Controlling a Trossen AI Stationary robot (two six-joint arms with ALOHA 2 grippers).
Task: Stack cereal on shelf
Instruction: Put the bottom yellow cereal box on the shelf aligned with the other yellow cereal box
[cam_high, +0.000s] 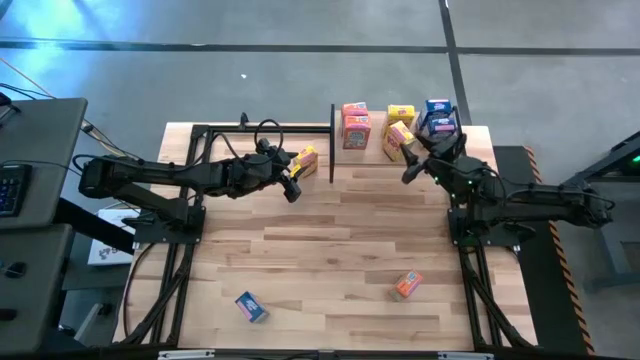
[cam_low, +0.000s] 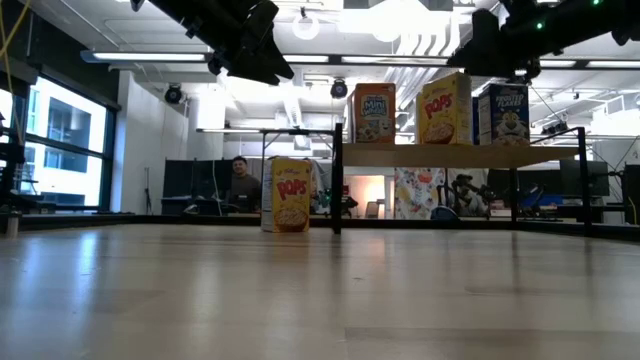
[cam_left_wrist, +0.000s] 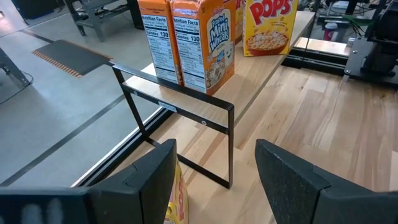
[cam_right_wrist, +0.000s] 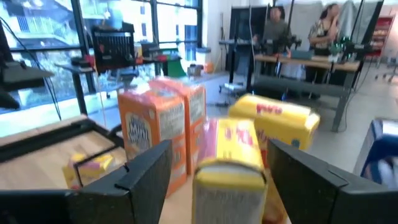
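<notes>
The shelf stands at the table's far edge. On it stand two orange cereal boxes, two yellow ones and two blue ones. My right gripper hovers open at the shelf's near side. Its fingers stand on either side of the nearer yellow box without touching it. My left gripper hangs open left of the shelf, just above and beside a yellow box that stands upright on the table. Nothing is between its fingers.
A blue box and an orange box lie flat near the table's front edge, with open tabletop between them and the arms. The shelf's black post stands close ahead of my left gripper. People are at desks in the room behind.
</notes>
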